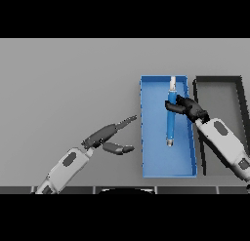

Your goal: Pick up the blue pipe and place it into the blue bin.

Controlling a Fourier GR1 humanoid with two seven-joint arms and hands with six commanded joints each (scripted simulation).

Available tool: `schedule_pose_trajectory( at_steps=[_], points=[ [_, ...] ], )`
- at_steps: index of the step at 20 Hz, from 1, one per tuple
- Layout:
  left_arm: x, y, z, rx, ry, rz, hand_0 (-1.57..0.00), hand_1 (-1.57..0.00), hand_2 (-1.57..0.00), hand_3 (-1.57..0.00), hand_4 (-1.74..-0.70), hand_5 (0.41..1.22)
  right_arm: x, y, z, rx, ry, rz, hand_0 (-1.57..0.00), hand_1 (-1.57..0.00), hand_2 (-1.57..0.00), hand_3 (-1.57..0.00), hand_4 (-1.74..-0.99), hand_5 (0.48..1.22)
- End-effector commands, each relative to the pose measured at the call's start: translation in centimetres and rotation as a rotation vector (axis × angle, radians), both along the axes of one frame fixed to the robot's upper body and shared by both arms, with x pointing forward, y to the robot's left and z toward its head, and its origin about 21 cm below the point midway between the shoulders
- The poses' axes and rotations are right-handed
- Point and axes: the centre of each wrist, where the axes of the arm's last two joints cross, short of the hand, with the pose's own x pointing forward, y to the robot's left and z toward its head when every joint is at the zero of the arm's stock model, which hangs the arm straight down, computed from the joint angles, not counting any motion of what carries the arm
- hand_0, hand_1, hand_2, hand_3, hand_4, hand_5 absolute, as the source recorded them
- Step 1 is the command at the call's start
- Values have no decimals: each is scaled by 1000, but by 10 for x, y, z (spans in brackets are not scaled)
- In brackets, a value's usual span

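Right hand (188, 107) grips the blue pipe (171, 123) over the blue bin (166, 164).

The pipe's long axis runs near to far, almost parallel to the bin's long sides; its pale, whitish end points far, toward the bin's far wall, and its small grey tip points near. No label or writing can be read on it. The right hand reaches in from the right, its dark fingers curled round the pipe's upper part, just below the pale end. The pipe sits within the bin's outline, right of its centre. A dark bin (219, 93) stands just beside the blue one on the right. The left hand (108, 136) is on the grey table (68, 84) left of the blue bin, fingers straight and pointing toward it, thumb spread apart, holding nothing.
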Motion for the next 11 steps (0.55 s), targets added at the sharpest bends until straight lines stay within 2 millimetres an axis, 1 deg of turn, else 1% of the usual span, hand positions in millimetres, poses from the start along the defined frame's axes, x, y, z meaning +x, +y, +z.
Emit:
schedule_pose_trajectory(
  at_steps=[1,4,5,6,7,9,11],
  points=[
    [2,0,1,9,3,8,1,1,1,1,-830,471,0,-1,0,-3,3,-9,-79,-60,-58,-35,-1196,838],
    [2,4,2,8,-2,14,1,1,1,1,-828,472,0,1,0,-16,-9,-10,-40,-30,-29,-17,-1182,795],
    [1,0,3,12,-1,15,1,1,1,1,-828,471,0,1,-2,-15,-16,-8,-32,-24,-23,-14,-1182,789],
    [2,1,4,16,-7,15,1,1,1,1,-826,470,0,3,1,4,-14,-13,-25,-19,-18,-11,-1176,783],
    [1,5,3,15,-6,15,1,1,1,1,-826,471,0,-1,3,-10,-25,-9,-20,-15,-14,-8,-1186,774],
    [2,11,2,18,-11,14,1,1,1,1,-826,472,-1,3,0,-10,-26,-2,-20,-15,-14,-8,-1186,766],
    [4,14,3,22,-2,16,1,1,1,1,-826,474,1,5,4,-12,-28,9,-20,-15,-14,-8,-1186,769]
  ],
)
